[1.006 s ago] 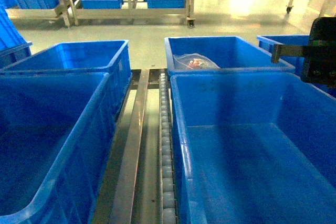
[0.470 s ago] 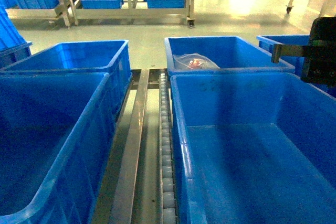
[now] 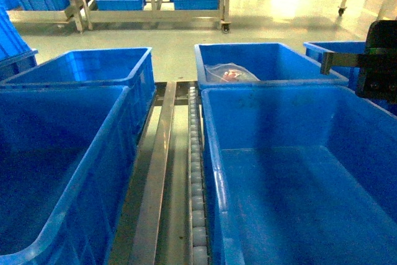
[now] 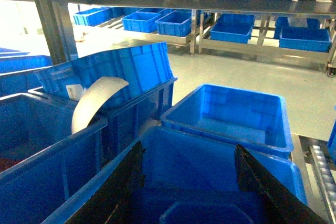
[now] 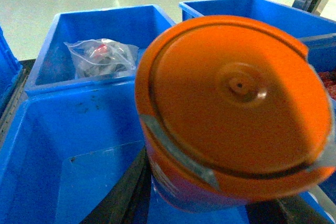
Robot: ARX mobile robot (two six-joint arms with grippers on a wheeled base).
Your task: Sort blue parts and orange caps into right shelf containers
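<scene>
Two arms, both busy

The right gripper (image 5: pixel 210 203) squeezes an orange cap (image 5: pixel 231 108); the left gripper (image 4: pixel 189 182) holds a blue part between its fingers (image 4: pixel 118 192).

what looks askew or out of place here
In the left wrist view, one crate sits tilted across the rims of its neighbours, with a curled white sheet sticking out beneath it.

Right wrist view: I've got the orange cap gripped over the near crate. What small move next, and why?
Probably lower it a little into the large blue plastic crate, then open the fingers. The round orange cap is clamped in the right gripper above that crate's open floor, which looks bare there. The clear bag lies in the crate behind, so nothing blocks the drop.
</scene>
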